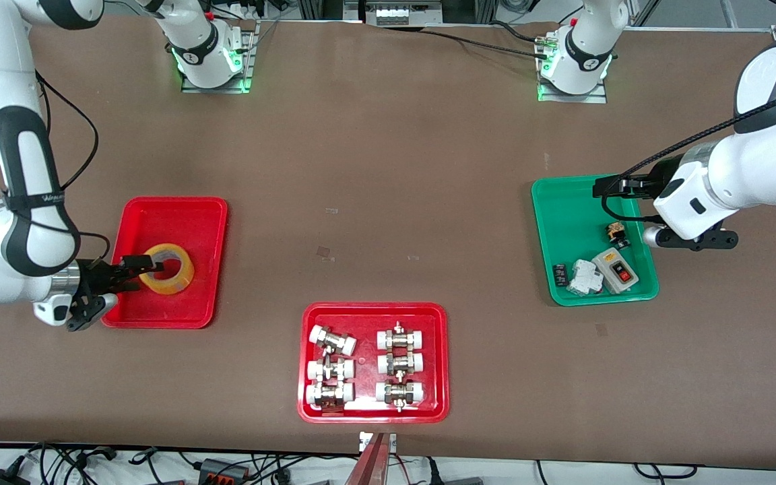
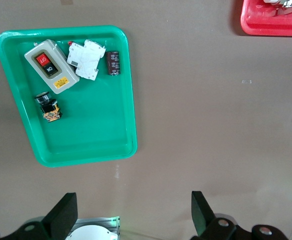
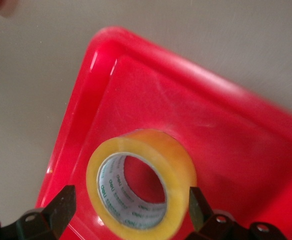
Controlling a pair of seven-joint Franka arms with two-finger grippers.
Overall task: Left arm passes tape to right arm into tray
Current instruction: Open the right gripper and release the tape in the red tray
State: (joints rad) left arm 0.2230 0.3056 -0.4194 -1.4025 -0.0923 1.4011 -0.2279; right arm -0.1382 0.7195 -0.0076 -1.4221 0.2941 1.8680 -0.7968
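Observation:
The tape (image 1: 184, 271), a yellow translucent roll with a pale core, sits tilted in the plain red tray (image 1: 179, 215) at the right arm's end of the table. My right gripper (image 1: 137, 273) is low over this tray, open, with a finger on each side of the roll and a gap to only one. The right wrist view shows the tape (image 3: 182, 165) between the open fingers (image 3: 61, 207) of my right gripper (image 3: 128, 210), over the tray's red floor (image 3: 226, 130). My left gripper (image 1: 607, 188) is open and empty over the green tray's edge, and shows the same in its wrist view (image 2: 131, 215).
A green tray (image 1: 546, 229) at the left arm's end holds a switch box (image 1: 616, 269), white parts and small components. A red tray (image 1: 436, 316) of metal-and-white pipe fittings lies nearest the front camera. The arm bases stand along the table's top edge.

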